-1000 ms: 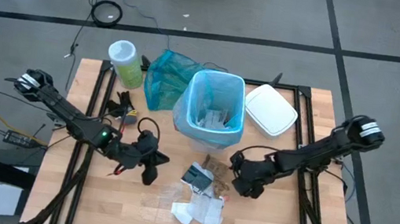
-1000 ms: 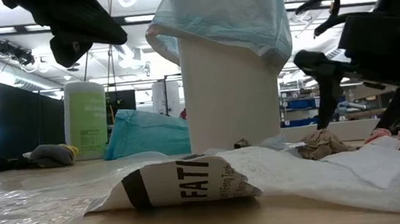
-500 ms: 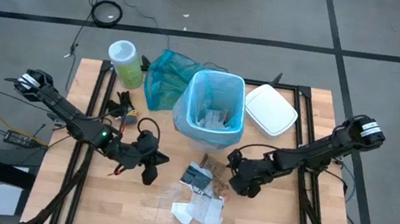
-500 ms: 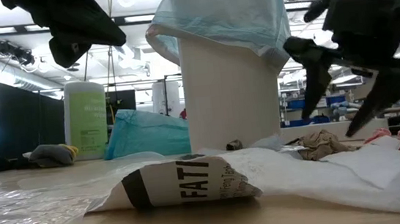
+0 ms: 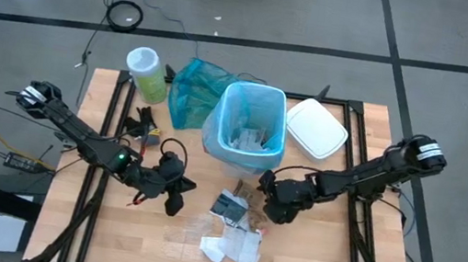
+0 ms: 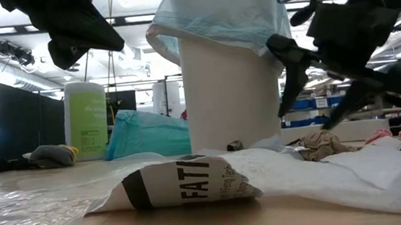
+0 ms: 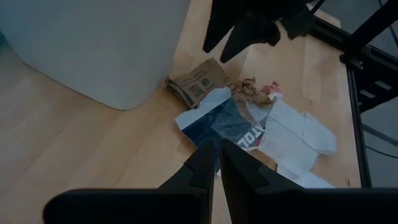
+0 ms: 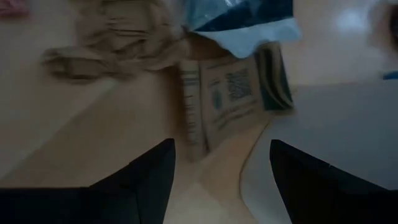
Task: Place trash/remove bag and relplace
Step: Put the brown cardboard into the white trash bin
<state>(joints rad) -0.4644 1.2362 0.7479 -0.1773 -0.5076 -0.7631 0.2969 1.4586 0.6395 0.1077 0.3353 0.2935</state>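
The light blue bag [image 5: 236, 103] lines the white bin [image 6: 230, 102], its edge folded over the rim; white scraps [image 5: 247, 139] lie inside. On the table near the bin lies trash: a folded brown wrapper [image 8: 233, 93], crumpled brown paper [image 8: 118, 37], a dark packet [image 7: 224, 121], white papers [image 5: 235, 246]. My right gripper [image 8: 221, 146] hangs open just above the brown wrapper, beside the bin's near side, touching nothing. My left gripper [image 7: 216, 149] is shut and empty, held above the table left of the trash [image 5: 175, 199].
A teal-green plastic bag [image 5: 194, 88] and a white-lidded green tub [image 5: 145, 71] stand at the far left. A white lid [image 5: 316, 128] lies right of the bin. Clear plastic film [image 5: 201, 226] lies spread by the white papers. Black frame rails [image 5: 355, 158] run along both table sides.
My right gripper has moved toward the table's left edge and toward the bin, rising a little and rolling, and now hangs over the brown wrapper. Its fingers stay open. The trash has not moved.
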